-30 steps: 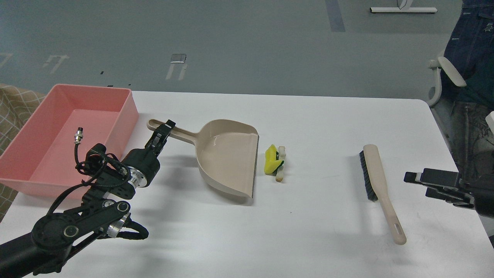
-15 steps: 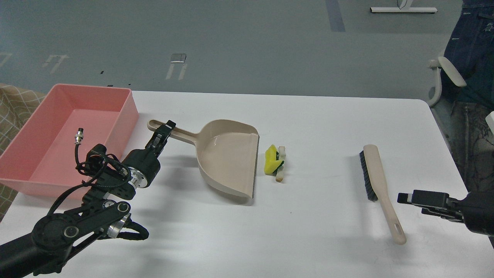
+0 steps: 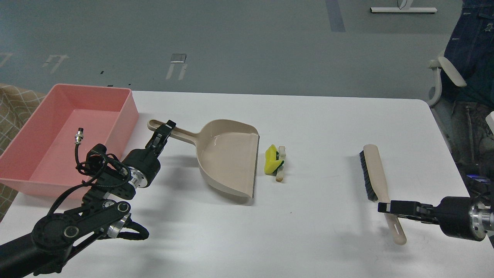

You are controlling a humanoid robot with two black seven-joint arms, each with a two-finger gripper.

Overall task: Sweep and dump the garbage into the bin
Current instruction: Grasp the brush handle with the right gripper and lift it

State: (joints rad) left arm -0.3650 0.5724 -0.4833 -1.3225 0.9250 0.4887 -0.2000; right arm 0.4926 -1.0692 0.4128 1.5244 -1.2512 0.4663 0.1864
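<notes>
The garbage lies on the white table just right of the dustpan's mouth: a bright yellow soft piece [image 3: 271,159] and a pale bread-like wedge [image 3: 281,165], touching each other. The beige dustpan [image 3: 227,158] is tilted, with its handle raised and pointing left. My left gripper [image 3: 165,129] is shut on that handle. The salmon-pink bin [image 3: 77,131] stands at the far left. A beige brush [image 3: 373,170] with black bristles lies at the right. My right gripper [image 3: 384,207] is at the brush's handle, seen side-on and dark, so its jaws cannot be told apart.
The white table [image 3: 316,239] has its right edge close behind the brush. An office chair [image 3: 444,73] and dark clothing stand beyond the right edge. A checked cloth [image 3: 15,108] shows left of the bin.
My right gripper has moved left and down from the table's right edge to the brush's handle. The left arm, dustpan and garbage have not moved.
</notes>
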